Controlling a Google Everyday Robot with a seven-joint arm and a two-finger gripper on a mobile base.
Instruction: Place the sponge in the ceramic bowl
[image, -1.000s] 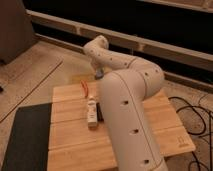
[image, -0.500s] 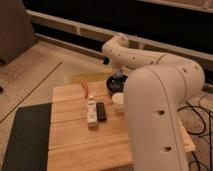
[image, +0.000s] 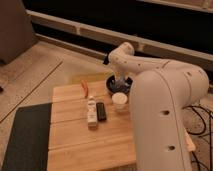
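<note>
The gripper (image: 120, 81) hangs over the black bowl (image: 111, 87). I cannot tell if it is wide or narrow.

Floor (image: 25, 75): pale speckled stone with thin inlaid lines, left of frame. Dark mat (image: 25, 137) at lower left, beside the slatted wooden table (image: 85, 147). Dark wall (image: 150, 22) with pale horizontal rails (image: 65, 25) across the top. Black cables (image: 202, 120) at right edge. Lighting warm and dim.

The gripper (image: 120, 83) hangs over the ceramic bowl (image: 110, 86) at the wooden table's (image: 75, 142) far edge — white cup (image: 120, 100) just nearer
</note>
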